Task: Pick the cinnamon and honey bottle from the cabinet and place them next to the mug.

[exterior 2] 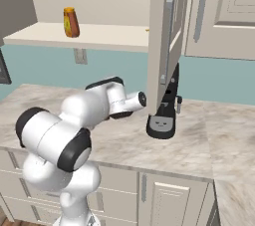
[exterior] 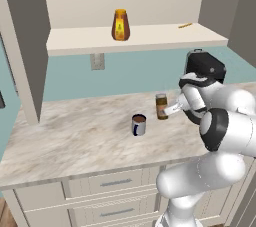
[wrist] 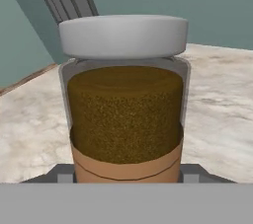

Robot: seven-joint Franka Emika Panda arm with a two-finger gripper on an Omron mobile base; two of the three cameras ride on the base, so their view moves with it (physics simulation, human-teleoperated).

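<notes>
White arm low; jaws grip cinnamon (exterior: 161, 106).

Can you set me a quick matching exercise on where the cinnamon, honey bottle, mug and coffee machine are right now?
Things:
1. cinnamon
2. honey bottle
3. mug
4. coffee machine

Places:
A. on the shelf of the cabinet
B. standing free on the counter, brown liquid inside
C. between the fingers of the tool, just beyond the mug
D. on the counter below the open cabinet door

Pairs: 1-C, 2-A, 3-B, 4-D
</notes>
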